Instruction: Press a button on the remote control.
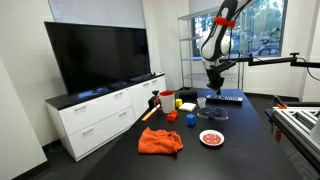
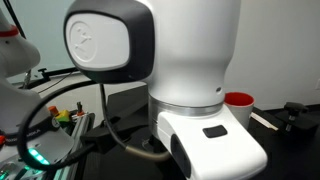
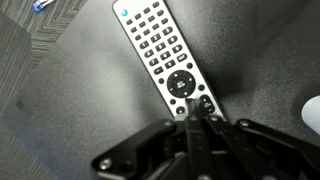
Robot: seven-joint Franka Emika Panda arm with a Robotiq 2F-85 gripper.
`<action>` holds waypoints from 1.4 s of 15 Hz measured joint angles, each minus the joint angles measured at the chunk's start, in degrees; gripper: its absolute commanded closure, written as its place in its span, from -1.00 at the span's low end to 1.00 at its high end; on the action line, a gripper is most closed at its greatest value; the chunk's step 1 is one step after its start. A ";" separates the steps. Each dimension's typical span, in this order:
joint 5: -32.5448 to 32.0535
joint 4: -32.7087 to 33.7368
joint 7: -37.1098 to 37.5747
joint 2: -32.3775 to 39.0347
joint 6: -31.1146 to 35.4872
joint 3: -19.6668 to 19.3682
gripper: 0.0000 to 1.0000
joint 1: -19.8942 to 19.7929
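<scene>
Dark table (image 3: 250,50) beneath. Remote control (image 3: 158,55) flat on it, stretching ahead of jaws, near end directly under tips. Gripper (image 3: 193,113) closed, empty, tips together as one point. Advise straight, gentle descent onto single key near round pad (image 3: 182,83); avoid skidding remote. Key legends unreadable; no brand seen.

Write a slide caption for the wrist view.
Closed gripper over the near end of a long, pale grey remote control on a dark table.
</scene>
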 measured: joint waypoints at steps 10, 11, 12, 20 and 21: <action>3.73 2.36 0.00 2.25 2.20 0.45 1.00 -0.02; 4.34 2.60 0.00 2.50 2.21 0.71 1.00 -0.02; 4.79 2.80 0.00 2.76 2.22 0.95 1.00 -0.01; 7.72 3.17 -0.01 4.33 3.48 1.53 1.00 -0.01; 7.77 3.25 -0.01 4.37 3.54 1.53 1.00 -0.01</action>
